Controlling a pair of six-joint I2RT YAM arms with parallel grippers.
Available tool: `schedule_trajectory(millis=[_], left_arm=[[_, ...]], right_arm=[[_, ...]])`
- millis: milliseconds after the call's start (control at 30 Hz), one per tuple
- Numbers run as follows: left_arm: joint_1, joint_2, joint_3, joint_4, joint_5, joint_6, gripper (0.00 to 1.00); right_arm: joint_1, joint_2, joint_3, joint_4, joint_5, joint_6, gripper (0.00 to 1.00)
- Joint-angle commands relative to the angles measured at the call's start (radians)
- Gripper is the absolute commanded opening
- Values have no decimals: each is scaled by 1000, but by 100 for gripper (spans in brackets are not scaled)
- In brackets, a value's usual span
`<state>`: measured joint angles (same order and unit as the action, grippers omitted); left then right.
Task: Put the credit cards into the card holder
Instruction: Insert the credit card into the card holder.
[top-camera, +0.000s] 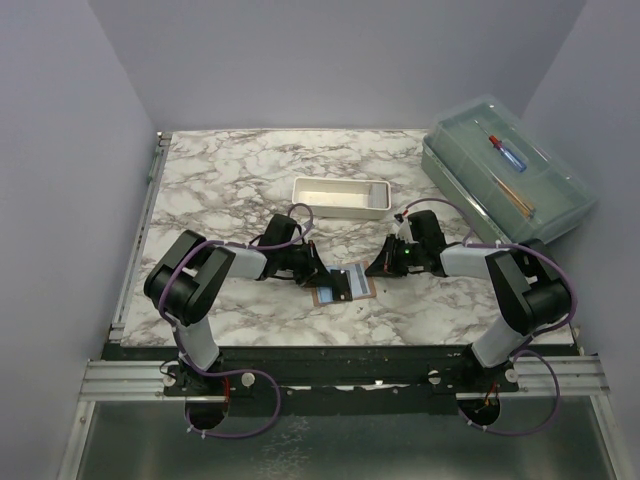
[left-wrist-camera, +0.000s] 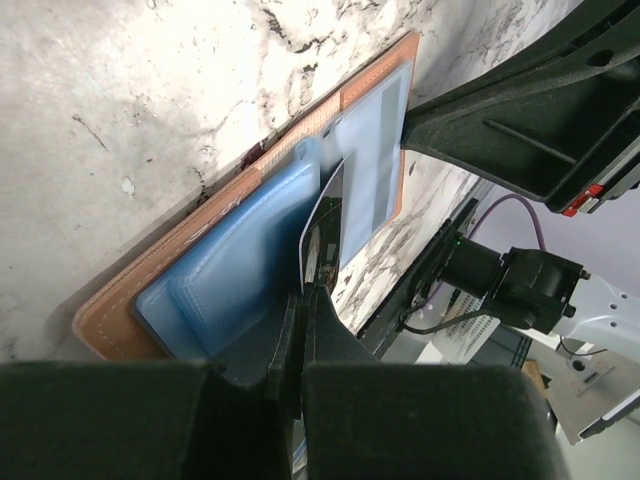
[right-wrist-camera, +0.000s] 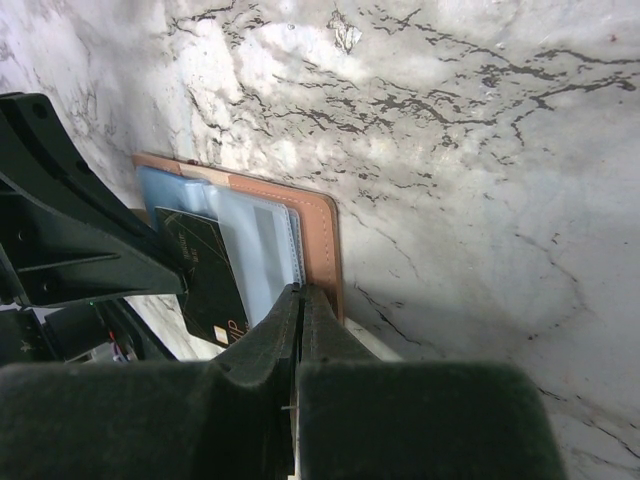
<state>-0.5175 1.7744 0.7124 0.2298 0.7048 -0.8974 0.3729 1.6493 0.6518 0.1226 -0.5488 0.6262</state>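
Note:
The tan card holder (top-camera: 362, 287) lies open on the marble table between both grippers, its blue-grey inside facing up (left-wrist-camera: 230, 270) (right-wrist-camera: 320, 230). My left gripper (top-camera: 318, 272) (left-wrist-camera: 305, 295) is shut on a credit card (left-wrist-camera: 325, 215), holding it tilted, dark face up, over the fold. This card has a dark face with gold lettering (right-wrist-camera: 205, 265) and a pale edge. My right gripper (top-camera: 378, 268) (right-wrist-camera: 301, 292) is shut, with its tips on the right panel's clear pocket. I cannot tell whether it pinches the pocket. No other card is in view.
A white rectangular tray (top-camera: 340, 197) stands behind the card holder. A large clear lidded box (top-camera: 505, 170) with a red-and-blue tool on it sits at the back right. The table's near edge (top-camera: 340, 350) is just in front of the card holder.

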Motion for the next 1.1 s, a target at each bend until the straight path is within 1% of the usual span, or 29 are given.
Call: schedule_trajectory(millis=[0,167,400,633,733,833,1000,1067], left_arm=[[2,14,7,-4,-116,-4,0],[2,7,4,19,-151,-28,0],[1,18,-13,78,-166,-80,0],[-47,-4,-74,177,-243,-160,0],[-59,12,-78,199,-241,-163,0],[-61,45,-70,201,-209,-146,0],[-65,61,-74,200,-181,-123,0],[-65,57,-74,199,-175,-118,0]], right_arm=[[3,25,-7,-3,18,-21,0],[2,18,-11,-4,18,-19,0],[3,9,-12,-7,21,-9,0],[7,-8,-37,17,5,59,0],[8,-39,-40,1,15,70,1],[7,-73,-16,-63,41,52,5],[6,-95,18,-165,88,-5,25],[6,-88,21,-177,85,-17,29]])
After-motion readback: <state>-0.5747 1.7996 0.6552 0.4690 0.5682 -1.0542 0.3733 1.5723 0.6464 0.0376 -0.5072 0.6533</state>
